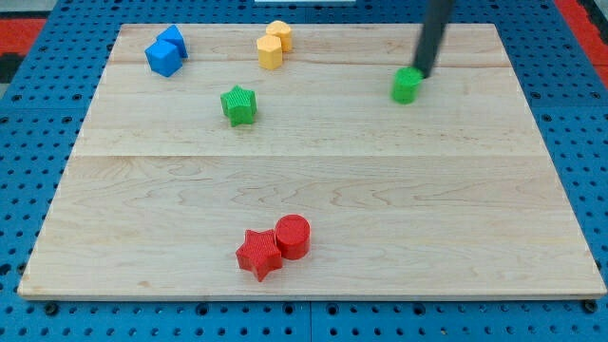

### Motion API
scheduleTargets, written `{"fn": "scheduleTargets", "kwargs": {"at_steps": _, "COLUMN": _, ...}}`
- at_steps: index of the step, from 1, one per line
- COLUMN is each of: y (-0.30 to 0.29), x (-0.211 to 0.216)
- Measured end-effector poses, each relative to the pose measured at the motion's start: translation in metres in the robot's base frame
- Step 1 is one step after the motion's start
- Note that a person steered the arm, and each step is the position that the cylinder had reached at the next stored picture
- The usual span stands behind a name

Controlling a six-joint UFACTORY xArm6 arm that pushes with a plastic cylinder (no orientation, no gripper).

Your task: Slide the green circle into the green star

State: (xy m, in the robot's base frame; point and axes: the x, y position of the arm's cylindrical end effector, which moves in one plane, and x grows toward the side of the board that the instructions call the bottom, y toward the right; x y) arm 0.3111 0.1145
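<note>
Between green circle (406, 85) and green star (238, 104), bare board (323, 190)

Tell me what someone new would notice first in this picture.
The dark rod at the view's top right stands out, my tip touching the green circle from its upper right. The green star sits apart to the view's left. Near the view's bottom, a red star and red circle touch.

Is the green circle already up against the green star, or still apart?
Still apart. The green circle sits at the view's upper right with my tip at its upper-right edge; the green star is well left, bare board between.
</note>
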Motion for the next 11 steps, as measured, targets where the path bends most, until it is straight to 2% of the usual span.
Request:
{"fn": "scheduleTargets", "kwargs": {"at_steps": 1, "y": -0.059, "x": 0.015}}
{"fn": "scheduleTargets", "kwargs": {"at_steps": 3, "y": 0.033, "x": 0.012}}
{"fn": "scheduleTargets", "kwargs": {"at_steps": 4, "y": 0.069, "x": 0.046}}
{"fn": "scheduleTargets", "kwargs": {"at_steps": 5, "y": 0.006, "x": 0.066}}
{"fn": "scheduleTargets", "kwargs": {"at_steps": 6, "y": -0.077, "x": 0.054}}
{"fn": "scheduleTargets", "kwargs": {"at_steps": 7, "y": -0.08, "x": 0.044}}
{"fn": "scheduleTargets", "kwargs": {"at_steps": 8, "y": -0.07, "x": 0.017}}
{"fn": "scheduleTargets", "kwargs": {"at_steps": 9, "y": -0.121, "x": 0.021}}
{"fn": "scheduleTargets", "kwargs": {"at_steps": 10, "y": -0.204, "x": 0.035}}
{"fn": "scheduleTargets", "kwargs": {"at_steps": 11, "y": -0.281, "x": 0.033}}
